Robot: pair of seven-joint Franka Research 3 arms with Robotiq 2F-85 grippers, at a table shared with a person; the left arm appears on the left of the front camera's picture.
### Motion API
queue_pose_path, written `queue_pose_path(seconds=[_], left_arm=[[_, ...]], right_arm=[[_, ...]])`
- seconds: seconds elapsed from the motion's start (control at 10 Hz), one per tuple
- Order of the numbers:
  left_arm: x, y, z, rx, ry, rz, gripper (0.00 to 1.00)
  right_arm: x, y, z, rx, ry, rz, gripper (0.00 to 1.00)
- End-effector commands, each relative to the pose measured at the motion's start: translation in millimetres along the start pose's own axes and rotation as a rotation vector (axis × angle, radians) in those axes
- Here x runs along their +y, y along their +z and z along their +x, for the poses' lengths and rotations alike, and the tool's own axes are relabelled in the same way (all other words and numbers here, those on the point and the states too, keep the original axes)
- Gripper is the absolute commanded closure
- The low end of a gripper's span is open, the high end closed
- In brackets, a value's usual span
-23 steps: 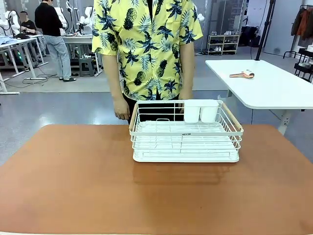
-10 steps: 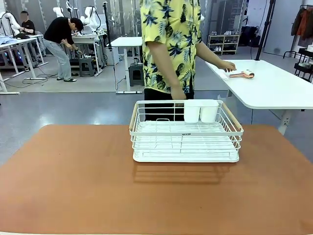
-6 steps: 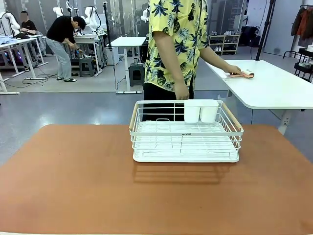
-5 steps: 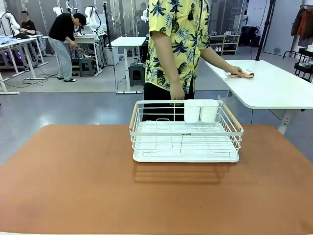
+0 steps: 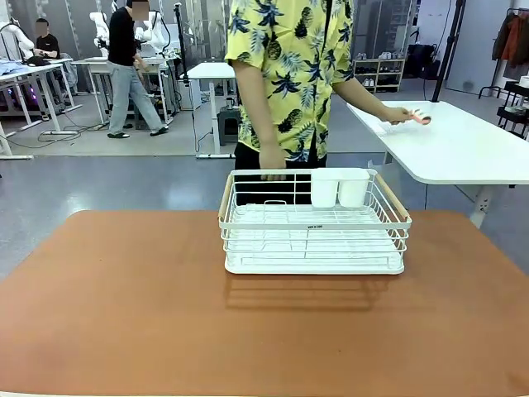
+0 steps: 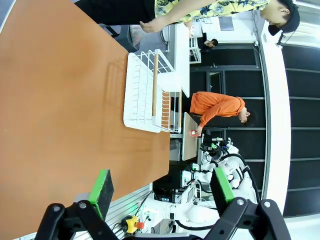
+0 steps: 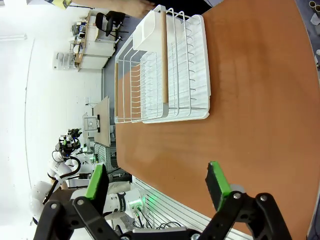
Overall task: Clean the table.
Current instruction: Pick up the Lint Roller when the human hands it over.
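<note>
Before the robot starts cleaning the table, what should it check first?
1. Left gripper open and empty: ok.
2. Right gripper open and empty: ok.
3. White wire rack sitting flat on the table: ok.
4. Person's hand away from the rack: not ok, it hangs by the far rim.
5. Something to clean with in a gripper: not ok; the person's other hand holds a pink thing at the white table.
6. Dirty spots on the table: cannot tell.
</note>
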State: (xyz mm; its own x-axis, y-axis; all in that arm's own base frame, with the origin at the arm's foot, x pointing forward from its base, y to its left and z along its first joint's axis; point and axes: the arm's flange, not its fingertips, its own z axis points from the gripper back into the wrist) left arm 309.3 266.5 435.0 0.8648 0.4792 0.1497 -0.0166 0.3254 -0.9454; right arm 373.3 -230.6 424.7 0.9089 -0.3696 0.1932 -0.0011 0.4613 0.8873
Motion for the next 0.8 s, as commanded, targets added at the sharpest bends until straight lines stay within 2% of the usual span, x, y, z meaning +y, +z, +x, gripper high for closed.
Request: queue_pose_path(seconds=[0.0, 0.7], left_arm=[[0.3, 3.5, -1.5, 0.003, -0.008, -0.013, 0.00], [0.3, 3.5, -1.5, 0.003, -0.008, -0.013, 0.00]], right_arm=[[2.2, 2.5, -1.9, 0.009, 0.013, 0.002, 0.00], [2.2, 2.5, -1.9, 0.009, 0.013, 0.002, 0.00]])
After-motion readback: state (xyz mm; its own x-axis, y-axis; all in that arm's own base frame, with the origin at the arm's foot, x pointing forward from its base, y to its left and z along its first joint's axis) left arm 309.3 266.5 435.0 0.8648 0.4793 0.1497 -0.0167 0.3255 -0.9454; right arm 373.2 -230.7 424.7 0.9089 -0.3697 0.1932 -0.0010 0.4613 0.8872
